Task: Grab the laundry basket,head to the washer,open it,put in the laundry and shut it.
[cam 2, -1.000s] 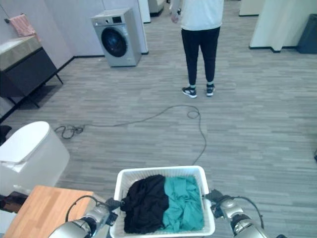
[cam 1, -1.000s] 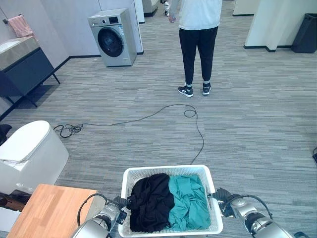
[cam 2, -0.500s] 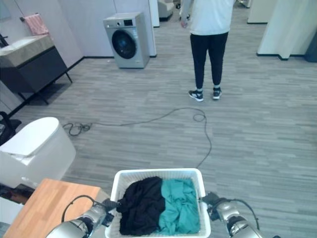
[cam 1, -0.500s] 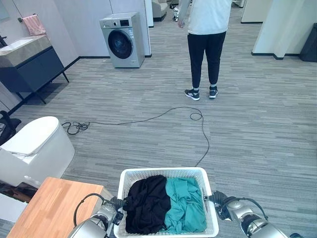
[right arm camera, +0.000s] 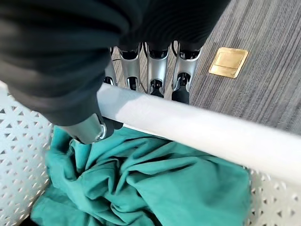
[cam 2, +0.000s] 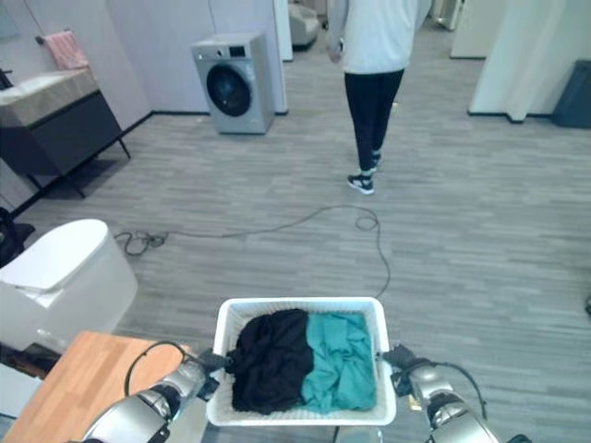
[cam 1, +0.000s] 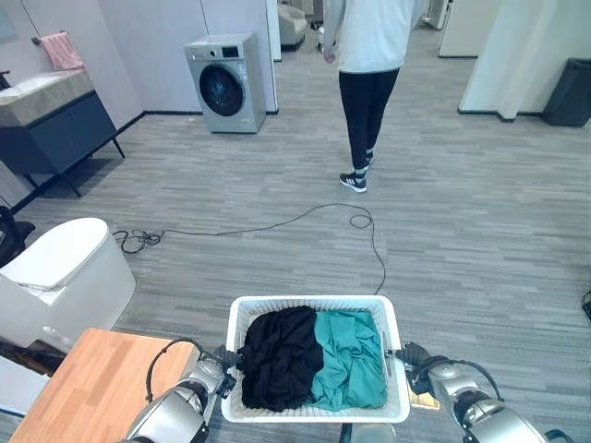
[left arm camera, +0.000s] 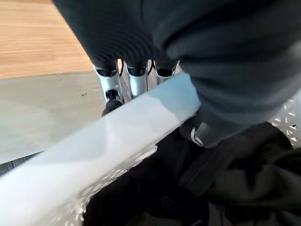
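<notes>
A white laundry basket hangs low in front of me, holding a black garment on its left and a teal garment on its right. My left hand is curled over the basket's left rim, fingers outside and thumb inside. On the other side, my right hand grips the right rim the same way, its fingers under the edge. The grey washer stands far off at the back left, door closed.
A person in a white top and dark trousers stands on the grey floor ahead. A black cable snakes across the floor. A white toilet and a wooden surface lie at my left; a dark vanity lines the left wall.
The camera has shifted, so the whole scene moved slightly. The person has turned and stepped away. Both hands keep their hold on the basket.
</notes>
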### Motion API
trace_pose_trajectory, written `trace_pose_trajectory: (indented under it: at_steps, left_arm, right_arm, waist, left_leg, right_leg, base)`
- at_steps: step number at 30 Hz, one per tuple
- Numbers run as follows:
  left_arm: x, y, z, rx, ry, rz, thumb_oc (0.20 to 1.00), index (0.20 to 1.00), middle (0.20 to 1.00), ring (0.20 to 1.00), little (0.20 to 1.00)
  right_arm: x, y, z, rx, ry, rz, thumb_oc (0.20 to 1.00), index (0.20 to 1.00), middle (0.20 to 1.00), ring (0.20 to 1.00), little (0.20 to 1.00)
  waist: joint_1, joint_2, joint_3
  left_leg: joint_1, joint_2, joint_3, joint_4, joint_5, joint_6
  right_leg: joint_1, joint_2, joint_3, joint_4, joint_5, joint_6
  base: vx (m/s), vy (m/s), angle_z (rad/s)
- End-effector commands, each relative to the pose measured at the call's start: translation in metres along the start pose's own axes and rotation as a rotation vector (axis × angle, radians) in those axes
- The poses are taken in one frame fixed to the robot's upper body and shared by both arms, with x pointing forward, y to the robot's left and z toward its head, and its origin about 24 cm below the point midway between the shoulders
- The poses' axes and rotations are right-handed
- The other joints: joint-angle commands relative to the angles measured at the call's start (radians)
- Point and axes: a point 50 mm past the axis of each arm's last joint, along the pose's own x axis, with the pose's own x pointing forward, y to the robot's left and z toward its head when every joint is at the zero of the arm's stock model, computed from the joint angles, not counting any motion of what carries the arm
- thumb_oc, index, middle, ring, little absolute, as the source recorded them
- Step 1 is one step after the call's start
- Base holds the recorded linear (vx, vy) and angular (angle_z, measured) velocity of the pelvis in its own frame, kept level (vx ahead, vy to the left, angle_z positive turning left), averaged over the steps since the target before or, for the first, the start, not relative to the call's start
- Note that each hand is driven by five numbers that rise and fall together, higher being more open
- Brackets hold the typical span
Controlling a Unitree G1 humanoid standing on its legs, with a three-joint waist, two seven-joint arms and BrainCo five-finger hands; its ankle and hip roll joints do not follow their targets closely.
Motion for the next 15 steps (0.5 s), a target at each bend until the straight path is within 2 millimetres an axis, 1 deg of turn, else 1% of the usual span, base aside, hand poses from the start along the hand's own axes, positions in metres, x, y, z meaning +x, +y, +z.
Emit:
trace_pose_trajectory:
  at_steps: [1,2,3,5,6,7,8,9,10,11,12,13,14,15]
  left_arm:
    - [0.0,-0.011,0.018,-0.11,-0.063,-0.063,0.2,0.2,0.2,0.2,0.2]
    - [0.0,-0.01,0.017,-0.1,-0.063,-0.06,0.2,0.2,0.2,0.2,0.2]
    - [0.0,-0.01,0.016,-0.088,-0.059,-0.059,0.2,0.2,0.2,0.2,0.2]
    - [0.0,-0.01,0.016,-0.088,-0.059,-0.059,0.2,0.2,0.2,0.2,0.2]
    - [0.0,-0.012,0.014,-0.079,-0.053,-0.066,0.2,0.2,0.2,0.2,0.2]
    - [-0.001,-0.016,0.012,-0.069,-0.044,-0.077,0.2,0.2,0.2,0.2,0.2]
    - [-0.001,-0.018,0.01,-0.069,-0.039,-0.085,0.2,0.2,0.2,0.2,0.2]
    - [-0.001,-0.022,0.004,-0.05,-0.025,-0.103,0.2,0.2,0.2,0.2,0.2]
    - [-0.001,-0.022,0.003,-0.044,-0.021,-0.105,0.2,0.2,0.2,0.2,0.2]
    - [-0.001,-0.021,0.001,-0.044,-0.015,-0.1,0.2,0.2,0.2,0.2,0.2]
    - [-0.001,-0.019,0.001,-0.055,-0.017,-0.094,0.2,0.2,0.2,0.2,0.2]
    - [-0.001,-0.017,-0.002,-0.063,-0.009,-0.087,0.2,0.2,0.2,0.2,0.2]
    - [-0.001,-0.017,-0.002,-0.063,-0.01,-0.088,0.2,0.2,0.2,0.2,0.2]
    - [-0.001,-0.015,0.0,-0.075,-0.01,-0.078,0.2,0.2,0.2,0.2,0.2]
  right_arm:
    - [0.003,0.02,0.0,0.012,0.003,0.093,0.2,0.2,0.2,0.2,0.2]
    - [0.003,0.018,-0.001,0.016,0.002,0.091,0.2,0.2,0.2,0.2,0.2]
    - [0.002,0.017,-0.002,0.017,0.006,0.093,0.2,0.2,0.2,0.2,0.2]
    - [0.002,0.017,-0.003,0.017,0.006,0.092,0.2,0.2,0.2,0.2,0.2]
    - [0.0,0.015,-0.009,0.019,0.022,0.093,0.2,0.2,0.2,0.2,0.2]
    - [-0.002,0.011,-0.017,0.008,0.04,0.085,0.2,0.2,0.2,0.2,0.2]
    - [-0.003,0.011,-0.02,-0.012,0.051,0.091,0.2,0.2,0.2,0.2,0.2]
    - [-0.005,0.01,-0.029,-0.03,0.077,0.089,0.2,0.2,0.2,0.2,0.2]
    - [-0.006,0.01,-0.032,-0.031,0.083,0.089,0.2,0.2,0.2,0.2,0.2]
    - [-0.006,0.011,-0.032,-0.039,0.081,0.092,0.2,0.2,0.2,0.2,0.2]
    - [-0.006,0.011,-0.03,-0.034,0.069,0.09,0.2,0.2,0.2,0.2,0.2]
    - [-0.006,0.013,-0.029,-0.042,0.065,0.095,0.2,0.2,0.2,0.2,0.2]
    - [-0.006,0.012,-0.029,-0.042,0.065,0.095,0.2,0.2,0.2,0.2,0.2]
    - [-0.005,0.013,-0.03,-0.053,0.077,0.092,0.2,0.2,0.2,0.2,0.2]
  waist:
    - [-0.033,-0.004,0.025]
    - [-0.057,-0.022,0.022]
    - [-0.066,-0.025,0.014]
    - [-0.067,-0.024,0.015]
    - [-0.081,-0.03,-0.005]
    - [-0.095,-0.023,-0.025]
    - [-0.102,-0.017,-0.034]
    - [-0.102,-0.009,-0.043]
    - [-0.099,-0.016,-0.043]
    - [-0.1,-0.035,-0.049]
    - [-0.095,-0.045,-0.045]
    - [-0.081,-0.055,-0.042]
    - [-0.08,-0.054,-0.041]
    - [-0.048,-0.073,-0.033]
  left_leg:
    - [0.181,-0.041,-0.019,0.066,-0.116,-0.049]
    - [0.2,-0.043,-0.04,0.07,-0.118,-0.063]
    - [0.225,-0.041,-0.058,0.07,-0.127,-0.068]
    - [0.225,-0.041,-0.058,0.07,-0.127,-0.069]
    - [0.251,-0.036,-0.086,0.076,-0.145,-0.076]
    - [0.255,-0.003,-0.124,0.138,-0.133,-0.098]
    - [0.238,0.021,-0.14,0.205,-0.09,-0.124]
    - [0.181,0.089,-0.172,0.416,0.093,-0.19]
    - [0.136,0.12,-0.171,0.499,0.158,-0.206]
    - [0.107,0.166,-0.146,0.584,0.236,-0.214]
    - [0.074,0.231,-0.121,0.698,0.269,-0.219]
    - [0.053,0.239,-0.112,0.754,0.252,-0.195]
    - [0.053,0.241,-0.112,0.756,0.251,-0.195]
    - [-0.067,0.19,-0.106,0.764,0.196,-0.171]
  right_leg:
    - [0.047,-0.052,0.043,-0.292,0.323,0.028]
    - [0.017,-0.049,0.114,-0.34,0.364,0.025]
    - [0.017,-0.034,0.141,-0.325,0.362,0.021]
    - [0.018,-0.034,0.14,-0.324,0.361,0.021]
    - [0.044,-0.006,0.176,-0.317,0.353,0.002]
    - [0.067,0.03,0.198,-0.288,0.33,-0.022]
    - [0.083,0.044,0.19,-0.279,0.315,-0.039]
    - [0.141,0.091,0.176,-0.264,0.269,-0.098]
    - [0.176,0.103,0.164,-0.272,0.245,-0.121]
    - [0.204,0.107,0.154,-0.279,0.225,-0.144]
    - [0.237,0.125,0.148,-0.28,0.197,-0.179]
    - [0.268,0.14,0.158,-0.285,0.169,-0.197]
    - [0.269,0.141,0.159,-0.284,0.169,-0.197]
    - [0.315,0.143,0.178,-0.289,0.143,-0.199]
  base:
    - [0.39,-0.149,0.34]
    - [0.42,-0.161,-0.04]
    - [0.33,-0.134,0.05]
    - [0.21,-0.068,0.57]
    - [0.56,-0.247,0.5]
    - [0.7,-0.33,0.42]
    - [0.76,-0.445,0.78]
    - [0.58,-0.393,0.96]
    - [0.57,-0.443,1.07]
    - [0.41,-0.387,0.84]
    - [0.41,-0.378,0.61]
    - [0.29,-0.244,0.32]
    - [0.35,-0.185,-0.05]
    - [0.35,-0.104,-0.2]
